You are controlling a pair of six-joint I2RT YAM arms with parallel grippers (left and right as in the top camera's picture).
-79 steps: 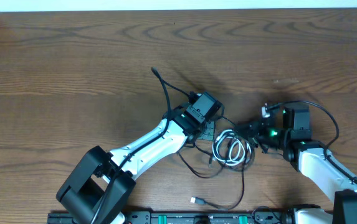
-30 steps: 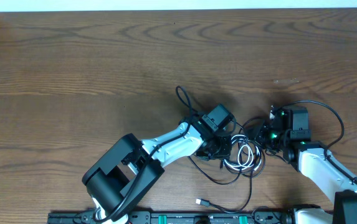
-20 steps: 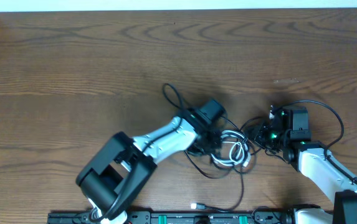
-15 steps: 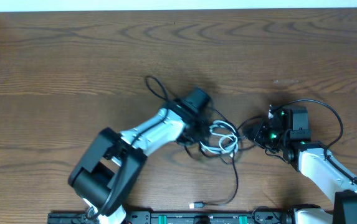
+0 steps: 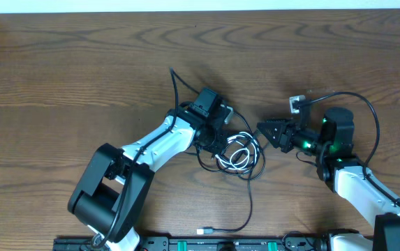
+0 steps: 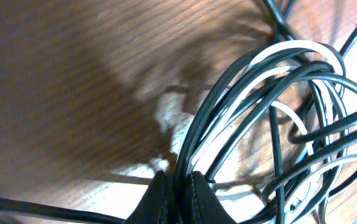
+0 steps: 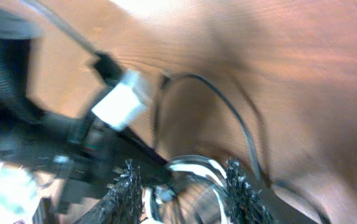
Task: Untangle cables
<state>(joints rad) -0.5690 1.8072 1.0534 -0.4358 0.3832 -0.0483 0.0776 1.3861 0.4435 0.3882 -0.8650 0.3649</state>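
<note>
The cables [image 5: 237, 152] lie as a small tangle of black and white loops at the middle of the table. One black strand trails toward the front edge and ends in a small plug [image 5: 203, 230]. My left gripper [image 5: 217, 141] sits at the tangle's left side. In the left wrist view the left gripper [image 6: 179, 194] is shut on black strands, and the cables [image 6: 271, 118] fan out beyond it. My right gripper [image 5: 264, 130] points left, just right of the tangle and apart from it. In the right wrist view the right gripper [image 7: 181, 186] is open, and the cables [image 7: 194, 167] show blurred past it.
A thick black wire with a white connector [image 5: 296, 104] loops over the right arm. Another black wire [image 5: 179, 87] rises from the left arm. A black rail [image 5: 255, 244] runs along the front edge. Bare wood table [image 5: 81, 70] spreads to the left and back.
The left gripper has dragged the tangle left and toward the back. The right gripper has opened, let go of the cables and swung up to point left.
</note>
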